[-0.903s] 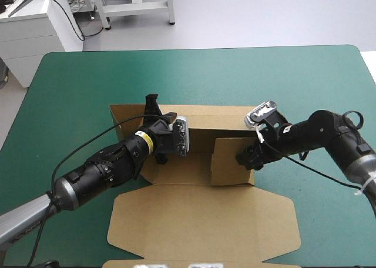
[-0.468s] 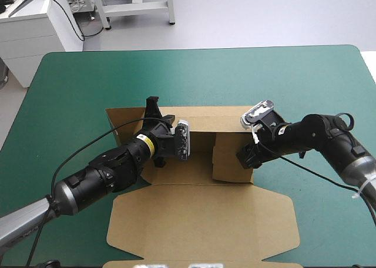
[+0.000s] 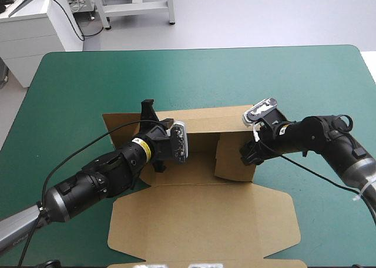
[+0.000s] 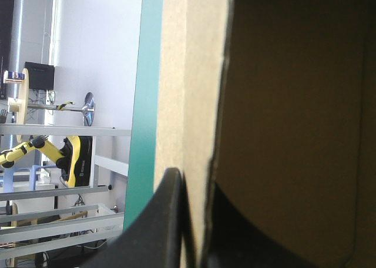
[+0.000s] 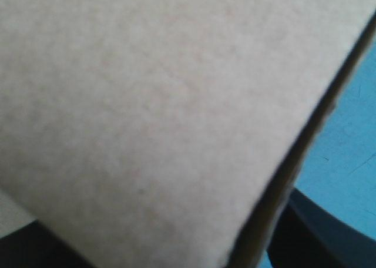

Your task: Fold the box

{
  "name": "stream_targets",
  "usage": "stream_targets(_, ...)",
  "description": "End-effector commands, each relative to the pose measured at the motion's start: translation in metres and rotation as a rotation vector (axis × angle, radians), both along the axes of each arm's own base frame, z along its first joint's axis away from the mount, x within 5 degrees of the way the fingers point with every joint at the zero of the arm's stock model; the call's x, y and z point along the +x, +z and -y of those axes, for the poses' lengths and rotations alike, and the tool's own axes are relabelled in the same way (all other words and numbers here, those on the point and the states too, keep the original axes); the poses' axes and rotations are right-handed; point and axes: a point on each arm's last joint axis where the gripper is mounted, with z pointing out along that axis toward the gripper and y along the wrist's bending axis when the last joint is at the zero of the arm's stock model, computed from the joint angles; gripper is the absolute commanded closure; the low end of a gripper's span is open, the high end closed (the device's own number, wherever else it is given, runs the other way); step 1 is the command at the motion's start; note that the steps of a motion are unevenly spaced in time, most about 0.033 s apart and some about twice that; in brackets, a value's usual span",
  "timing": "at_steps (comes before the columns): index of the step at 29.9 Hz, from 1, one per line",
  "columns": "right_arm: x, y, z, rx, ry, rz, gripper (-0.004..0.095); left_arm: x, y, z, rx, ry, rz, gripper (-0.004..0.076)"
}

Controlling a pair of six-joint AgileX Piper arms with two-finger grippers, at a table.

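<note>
While left hand (image 3: 156, 118) pinches a wall and right hand (image 3: 249, 154) is open, the box (image 3: 202, 165) stretches crosswise, lid (image 3: 200, 221) nearward.

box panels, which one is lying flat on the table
The wide lid panel nearest the robot: it lies flat on the teal-green cover, while the side flaps, one gripped by the left pincer and one at the open right pincer, are raised.
</note>
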Motion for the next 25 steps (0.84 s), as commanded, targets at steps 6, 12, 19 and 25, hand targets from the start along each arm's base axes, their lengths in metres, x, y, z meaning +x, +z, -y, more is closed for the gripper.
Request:
stream_targets(6, 0.0063, 0.0258, 0.0025, 0.076, -0.08, 0.162, 0.0593, -0.0067, -0.0031, -0.0022, -0.064, 0.054, -0.1, 0.0732)
stream_targets(12, 0.0036, 0.0236, 0.0025, 0.055, -0.055, 0.134, 0.0895, -0.0067, -0.0031, -0.0024, -0.063, 0.055, -0.101, 0.0732)
stream_targets(19, 0.0031, 0.0241, 0.0008, 0.083, -0.059, 0.124, 0.0926, -0.0073, -0.0034, -0.0015, -0.081, 0.056, -0.115, 0.0732)
stream_targets(25, 0.0039, 0.0249, 0.0007, 0.098, -0.076, 0.127, 0.0925, -0.0082, -0.0033, 0.0, -0.105, 0.053, -0.129, 0.0732)
